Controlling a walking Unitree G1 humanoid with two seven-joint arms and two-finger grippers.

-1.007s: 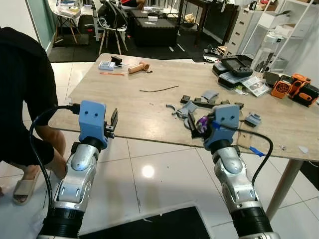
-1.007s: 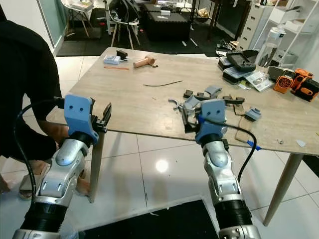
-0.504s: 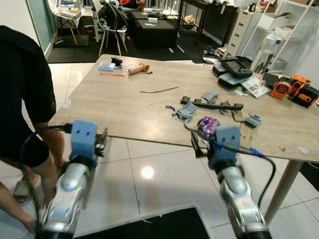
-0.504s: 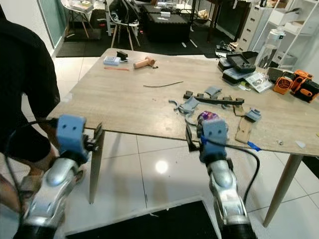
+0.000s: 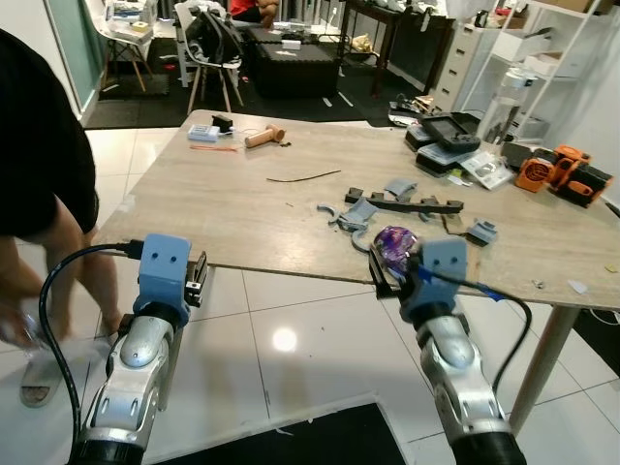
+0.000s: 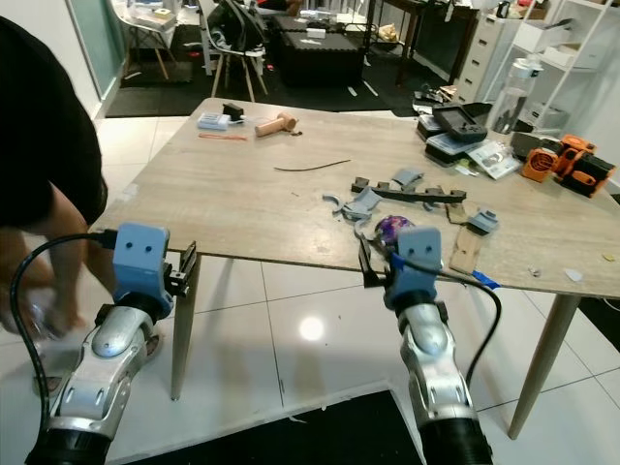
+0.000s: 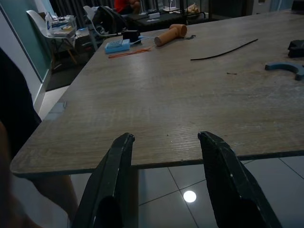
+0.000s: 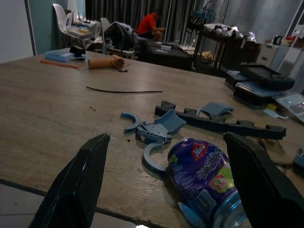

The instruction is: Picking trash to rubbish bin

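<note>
A purple drink can [image 8: 203, 173] lies on its side on the wooden table [image 5: 223, 208], close to the front edge [image 5: 395, 240]. My right gripper [image 8: 165, 140] is open above table height just short of that edge. The can sits ahead between its two black fingers [image 8: 78, 190], not touched. From above, the right gripper [image 5: 384, 273] is in front of the can. My left gripper [image 7: 165, 137] is open with nothing in it, facing the table's front left edge, and is also in the head view [image 5: 198, 281].
A person in a black shirt [image 5: 39, 145] stands at the table's left corner, close to my left arm. Grey-blue plastic parts [image 5: 360, 209] lie behind the can. A black wire [image 5: 303, 176], a wooden tool [image 5: 263, 137] and orange tools [image 5: 557, 172] lie farther off. A black mat [image 5: 291, 441] covers part of the floor.
Both arms have dropped and drawn back from over the table edge; the right fingers no longer reach past the can. The person has shifted left. The camera has moved slightly.
</note>
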